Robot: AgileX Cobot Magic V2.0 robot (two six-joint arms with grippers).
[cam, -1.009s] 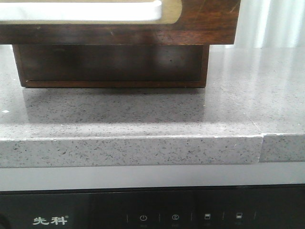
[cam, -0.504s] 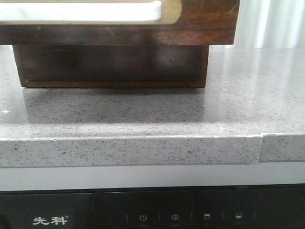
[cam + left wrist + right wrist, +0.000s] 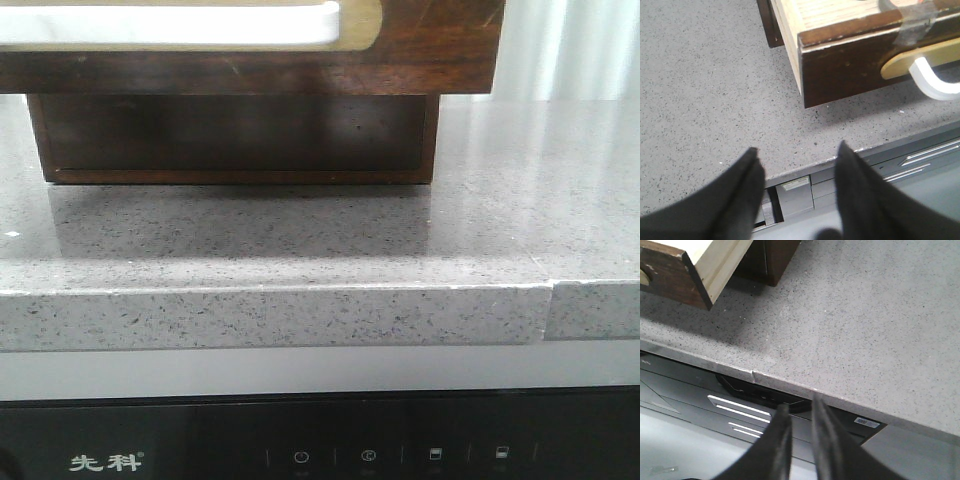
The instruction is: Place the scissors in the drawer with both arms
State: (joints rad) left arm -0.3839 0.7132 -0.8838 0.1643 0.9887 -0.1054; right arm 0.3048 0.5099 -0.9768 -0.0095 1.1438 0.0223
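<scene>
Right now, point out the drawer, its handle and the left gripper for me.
drawer (image 3: 850,65): left wrist view, on the dark wooden front.
handle (image 3: 935,82): left wrist view, on the white curved pull.
left gripper (image 3: 797,160): left wrist view, midway between the open fingertips.

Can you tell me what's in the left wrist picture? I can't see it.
The left end effector hangs open and empty over the front edge of a speckled grey counter. Beyond it, a dark brown wooden drawer is pulled out, with a brass plate and a white handle on its front.
</scene>
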